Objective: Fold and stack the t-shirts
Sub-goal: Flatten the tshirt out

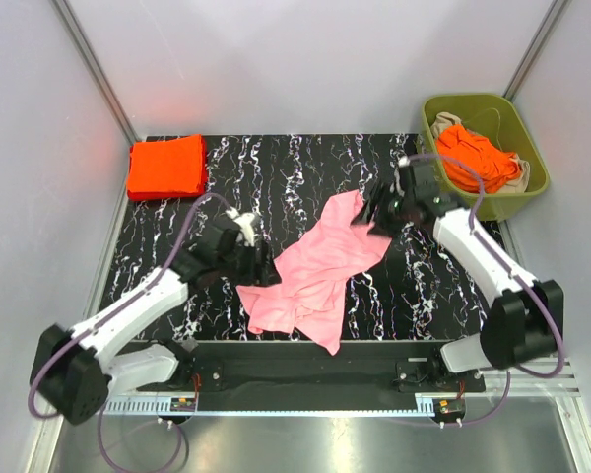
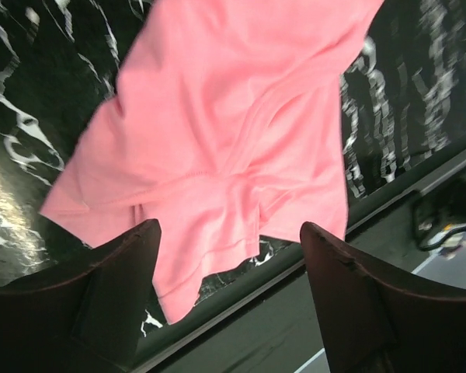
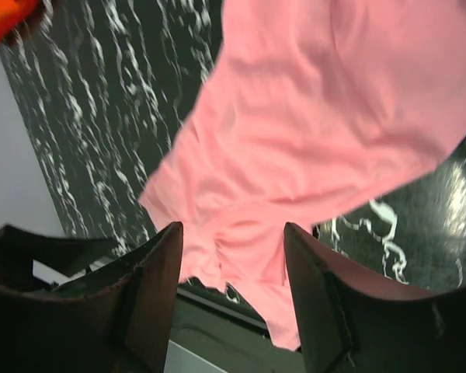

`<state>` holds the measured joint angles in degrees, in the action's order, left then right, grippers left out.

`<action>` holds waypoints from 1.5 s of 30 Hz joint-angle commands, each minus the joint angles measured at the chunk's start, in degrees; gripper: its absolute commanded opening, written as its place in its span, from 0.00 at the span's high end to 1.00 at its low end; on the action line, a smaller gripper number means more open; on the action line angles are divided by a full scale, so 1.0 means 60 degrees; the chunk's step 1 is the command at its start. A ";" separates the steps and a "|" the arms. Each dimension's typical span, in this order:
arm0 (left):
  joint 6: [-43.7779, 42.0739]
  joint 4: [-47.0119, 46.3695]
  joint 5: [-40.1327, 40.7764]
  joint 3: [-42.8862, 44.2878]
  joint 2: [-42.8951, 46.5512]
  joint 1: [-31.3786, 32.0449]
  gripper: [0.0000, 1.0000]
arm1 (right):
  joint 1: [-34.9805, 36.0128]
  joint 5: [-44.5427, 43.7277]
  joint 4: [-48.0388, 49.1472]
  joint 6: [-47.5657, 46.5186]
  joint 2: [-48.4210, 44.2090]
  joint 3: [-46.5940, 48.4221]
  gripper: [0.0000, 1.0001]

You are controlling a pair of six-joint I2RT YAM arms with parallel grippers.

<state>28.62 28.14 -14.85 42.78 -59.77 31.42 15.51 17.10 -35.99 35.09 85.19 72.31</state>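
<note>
A light pink t-shirt [image 1: 315,271] lies crumpled in the middle of the black marbled table [image 1: 276,168], one corner reaching the near edge. My left gripper [image 1: 262,268] hovers at its left edge, fingers open; in the left wrist view the gripper [image 2: 229,229] stands above the pink cloth [image 2: 225,116] with nothing between the fingers. My right gripper [image 1: 374,212] is at the shirt's far right corner, also open; in the right wrist view it [image 3: 231,227] is over the pink cloth [image 3: 318,116]. A folded orange-red t-shirt [image 1: 165,166] rests at the far left corner.
An olive-green bin [image 1: 532,158] stands off the table's far right corner, holding bunched orange-red t-shirts [image 1: 478,158]. The table's near edge and a metal rail [image 1: 305,404] run just below the pink shirt. Grey walls close in both sides.
</note>
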 commanded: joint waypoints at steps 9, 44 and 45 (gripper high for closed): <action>-0.1063 -0.0618 0.2429 0.2403 -0.4375 0.2276 0.18 | 0.1107 -0.2024 0.1428 0.1329 -0.1951 -0.4259 0.40; -0.0113 0.0947 0.4644 0.3312 -0.4615 0.2880 1.00 | 0.1150 -0.3117 0.4251 0.1549 -0.1524 -0.3572 1.00; -0.0112 0.1051 0.4571 0.3357 -0.4367 0.2719 1.00 | 0.1209 -0.2505 0.4487 0.1607 -0.1614 -0.3513 1.00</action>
<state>26.55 31.55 9.50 60.01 -90.98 50.04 22.04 -4.08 -13.69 45.80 80.62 46.96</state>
